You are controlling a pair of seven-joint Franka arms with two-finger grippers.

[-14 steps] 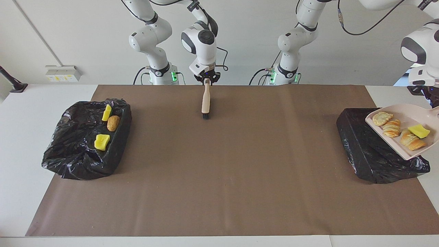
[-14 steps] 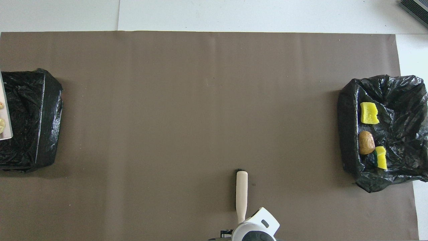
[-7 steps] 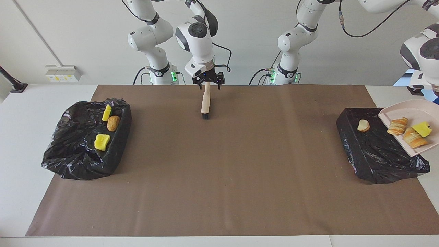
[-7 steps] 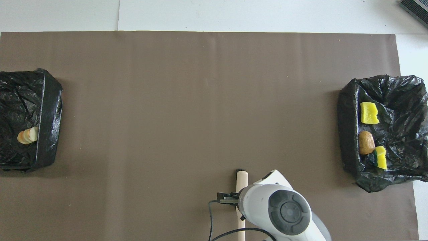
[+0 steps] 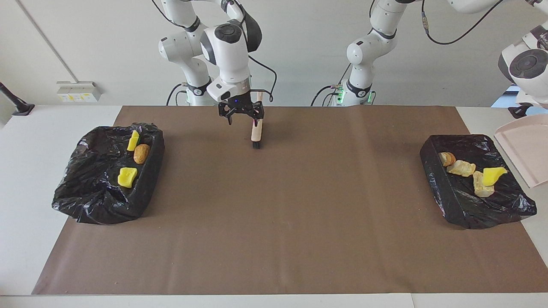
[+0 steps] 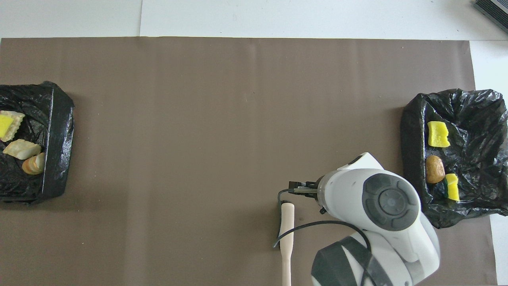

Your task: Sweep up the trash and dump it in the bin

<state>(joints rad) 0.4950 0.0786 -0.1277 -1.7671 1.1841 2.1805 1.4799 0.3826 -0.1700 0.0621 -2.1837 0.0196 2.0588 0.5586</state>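
Observation:
The pink dustpan [image 5: 524,154] hangs tilted and empty over the black-lined bin [image 5: 454,205] at the left arm's end. My left gripper [image 5: 538,122] holds it at the edge of the facing view, fingers mostly cut off. Trash lies in that bin: a yellow sponge [image 5: 494,174] [image 6: 4,124] and three bread-like lumps [image 5: 461,168] [image 6: 22,149]. The brush [image 5: 257,130] [image 6: 286,234] lies on the mat near the robots. My right gripper [image 5: 242,119] is open and empty, well above the mat beside the brush's handle. In the overhead view its own arm partly hides it.
A second black-lined bin [image 5: 85,201] [image 6: 412,131] at the right arm's end holds two yellow sponges [image 5: 127,176] [image 6: 438,134] and a brown lump [image 5: 141,153] [image 6: 435,169]. A brown mat [image 5: 274,214] covers the table between the bins.
The dustpan tipped up and its scraps slid into the bin below. My right gripper opened, let go of the brush handle and moved up and out over the mat, away from the robots.

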